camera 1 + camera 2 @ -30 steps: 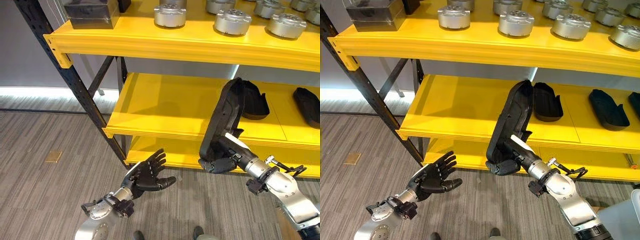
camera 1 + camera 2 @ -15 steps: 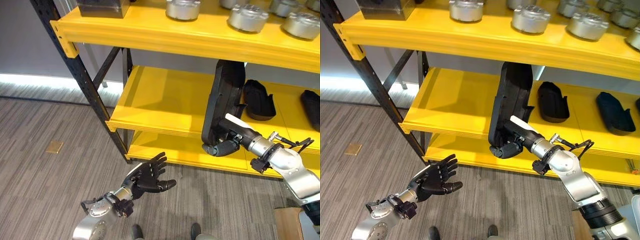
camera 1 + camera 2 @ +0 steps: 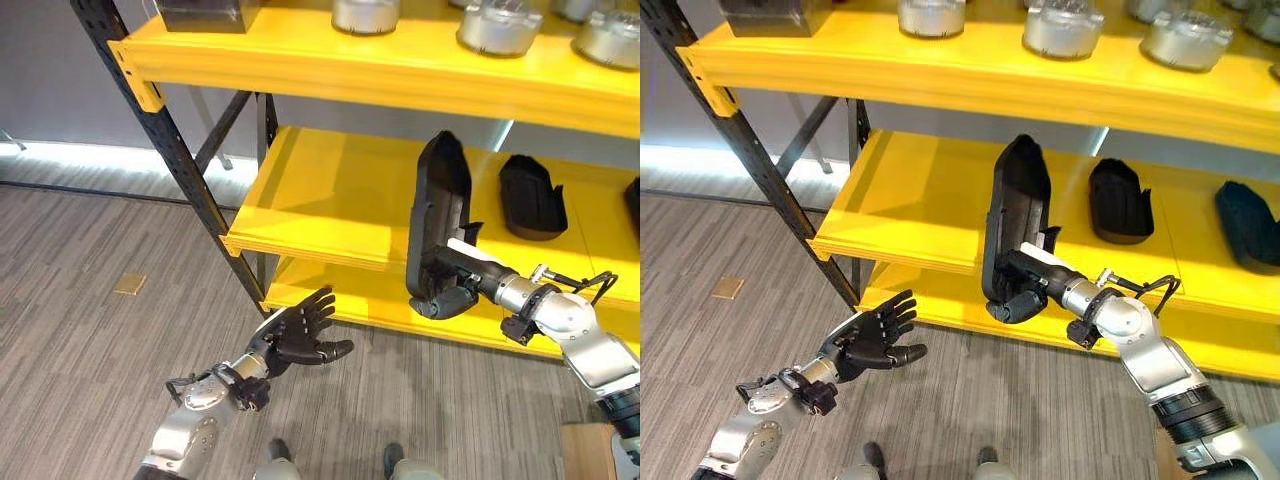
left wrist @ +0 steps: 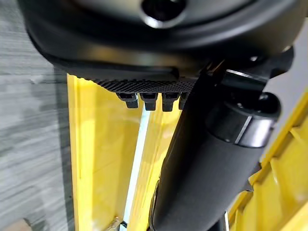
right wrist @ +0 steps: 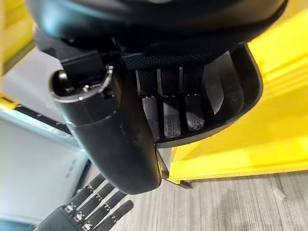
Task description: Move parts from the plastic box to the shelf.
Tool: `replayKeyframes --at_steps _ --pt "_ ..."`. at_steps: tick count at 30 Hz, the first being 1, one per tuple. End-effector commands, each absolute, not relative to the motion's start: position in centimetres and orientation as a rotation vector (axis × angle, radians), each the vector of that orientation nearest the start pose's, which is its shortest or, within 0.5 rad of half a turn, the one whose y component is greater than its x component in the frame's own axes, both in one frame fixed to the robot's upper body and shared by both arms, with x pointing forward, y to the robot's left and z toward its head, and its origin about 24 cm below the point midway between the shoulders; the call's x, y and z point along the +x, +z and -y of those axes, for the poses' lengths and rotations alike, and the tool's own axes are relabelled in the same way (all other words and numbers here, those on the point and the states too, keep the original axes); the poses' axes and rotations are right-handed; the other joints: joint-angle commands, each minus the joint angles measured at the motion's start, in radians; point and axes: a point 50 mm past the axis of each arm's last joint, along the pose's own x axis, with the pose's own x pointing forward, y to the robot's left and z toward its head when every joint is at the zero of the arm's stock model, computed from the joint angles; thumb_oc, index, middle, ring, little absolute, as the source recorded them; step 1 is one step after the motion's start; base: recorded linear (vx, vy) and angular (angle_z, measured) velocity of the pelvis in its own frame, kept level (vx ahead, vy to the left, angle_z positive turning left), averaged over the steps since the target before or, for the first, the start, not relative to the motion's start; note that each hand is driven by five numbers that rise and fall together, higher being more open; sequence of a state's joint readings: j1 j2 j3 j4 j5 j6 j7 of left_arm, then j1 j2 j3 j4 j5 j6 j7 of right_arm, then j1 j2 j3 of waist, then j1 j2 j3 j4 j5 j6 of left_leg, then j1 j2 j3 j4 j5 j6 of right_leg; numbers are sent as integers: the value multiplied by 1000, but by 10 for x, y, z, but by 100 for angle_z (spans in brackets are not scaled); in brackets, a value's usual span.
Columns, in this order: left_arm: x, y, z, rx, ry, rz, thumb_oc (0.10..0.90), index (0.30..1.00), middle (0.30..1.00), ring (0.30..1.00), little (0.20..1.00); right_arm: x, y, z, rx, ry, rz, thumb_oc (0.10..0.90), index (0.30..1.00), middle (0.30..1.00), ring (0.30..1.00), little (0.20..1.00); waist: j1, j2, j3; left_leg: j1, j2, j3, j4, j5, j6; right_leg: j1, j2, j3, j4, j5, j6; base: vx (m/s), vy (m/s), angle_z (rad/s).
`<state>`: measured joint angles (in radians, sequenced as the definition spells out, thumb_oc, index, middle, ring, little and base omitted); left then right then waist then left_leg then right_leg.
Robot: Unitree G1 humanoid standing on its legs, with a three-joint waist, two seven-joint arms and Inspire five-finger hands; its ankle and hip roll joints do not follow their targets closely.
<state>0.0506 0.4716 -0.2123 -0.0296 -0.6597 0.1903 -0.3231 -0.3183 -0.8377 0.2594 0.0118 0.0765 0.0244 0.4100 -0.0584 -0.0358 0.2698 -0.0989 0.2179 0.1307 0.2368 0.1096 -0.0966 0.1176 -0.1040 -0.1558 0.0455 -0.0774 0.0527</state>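
Observation:
My right hand (image 3: 447, 288) is shut on the lower end of a long black moulded part (image 3: 436, 215), which stands upright in front of the yellow middle shelf (image 3: 330, 210). In the right wrist view its fingers (image 5: 166, 115) curl inside the part's hollow and the thumb presses on the outside. My left hand (image 3: 298, 337) hangs low over the floor with its fingers spread and holds nothing. Two similar black parts (image 3: 1118, 200) lie on the middle shelf to the right.
The top shelf (image 3: 400, 65) carries several round metal parts (image 3: 493, 28) and a dark box (image 3: 203, 12). A black slanted rack post (image 3: 170, 160) stands at the left. A lower yellow shelf (image 3: 345, 300) sits close to the grey floor.
The upright part in my right hand has shifted and turned a little. The camera has shifted slightly. The left hand stays where it was.

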Motion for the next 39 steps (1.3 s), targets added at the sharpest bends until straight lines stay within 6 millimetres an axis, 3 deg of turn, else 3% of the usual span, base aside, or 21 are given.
replayKeyframes --at_steps 1,3,4,5,7,12,24,39 --pt "240 61 -161 -231 -601 -88 900 1000 1000 1000 1000 306 197 182 -887 558 355 400 300 300 300 300 7 -8 -59 43 -80 9 -28 -63 31 -47 86 117 52 17 -27 134 32 -37" --pt "240 59 -162 -234 -604 -90 900 1000 1000 1000 1000 304 197 180 -888 559 352 400 300 300 300 300 14 -2 -59 0 -81 8 -146 0 16 -10 96 129 15 16 -21 201 81 -34" --pt "240 57 -162 -242 -607 -93 900 1000 1000 1000 1000 302 195 179 -897 570 351 400 300 300 300 300 24 2 -55 -27 -60 -18 -221 66 -4 18 96 133 -7 18 -16 240 90 -23" --pt "240 56 -163 -244 -605 -94 900 1000 1000 1000 1000 301 195 179 -898 577 352 400 300 300 300 300 26 2 -54 -26 -54 -24 -237 75 -8 26 94 134 -10 16 -15 302 121 -37" --pt "239 53 -167 -235 -578 -90 900 1000 1000 1000 1000 297 196 174 -889 622 371 400 300 300 300 300 40 0 -48 -12 -45 -65 -260 61 -6 45 82 135 5 -8 -7 255 119 -57" --pt "238 50 -168 -228 -588 -98 900 1000 1000 1000 1000 293 196 171 -861 612 388 400 300 300 300 300 38 5 -53 37 -60 -33 -268 17 9 34 72 102 34 -33 -6 145 91 -47" --pt "237 52 -167 -199 -643 -107 900 1000 1000 1000 1000 292 191 171 -843 542 403 400 300 300 300 300 53 0 -67 88 -159 -7 -262 -84 76 -24 27 101 38 2 39 126 63 15" --pt "232 51 -170 -217 -650 -122 900 1000 1000 1000 1000 296 190 182 -832 450 369 400 300 300 300 300 65 -9 -52 70 -182 25 -185 -136 111 -46 6 82 107 -19 49 83 63 -16"
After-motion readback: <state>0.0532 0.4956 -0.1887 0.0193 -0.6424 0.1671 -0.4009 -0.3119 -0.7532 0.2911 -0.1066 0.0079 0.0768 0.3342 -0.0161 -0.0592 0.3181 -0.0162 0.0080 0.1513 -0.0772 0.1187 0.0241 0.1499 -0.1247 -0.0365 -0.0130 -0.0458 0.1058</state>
